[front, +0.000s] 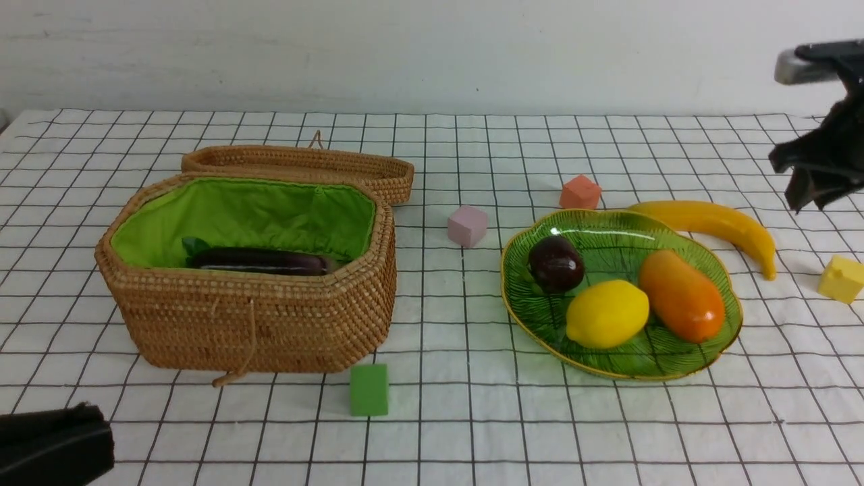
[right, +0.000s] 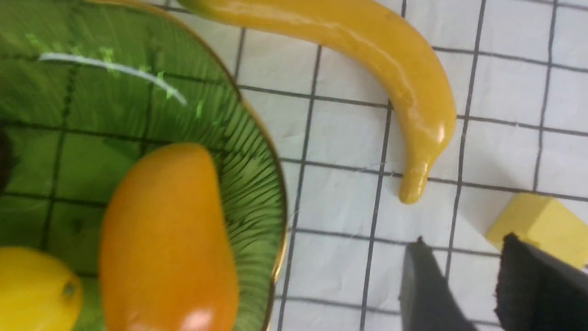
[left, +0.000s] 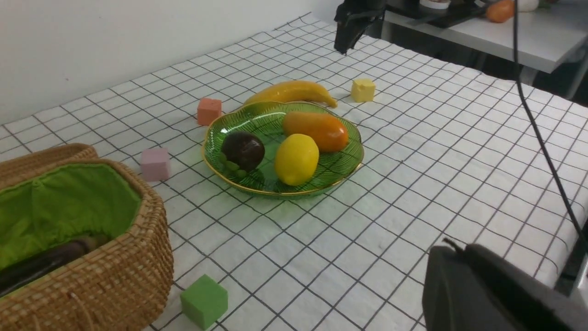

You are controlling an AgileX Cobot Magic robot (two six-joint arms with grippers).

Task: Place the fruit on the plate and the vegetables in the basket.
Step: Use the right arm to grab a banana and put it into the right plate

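The banana (front: 715,223) lay on the desk just beside the plate (front: 729,337); likely light, stiff and slick, best pinched mid-body; the right gripper (right: 459,294) hovered partly open, empty.

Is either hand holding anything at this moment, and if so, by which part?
Nothing is held. The right hand hangs empty above the cloth near the banana, with only cloth between its fingers. The left hand holds nothing visible.
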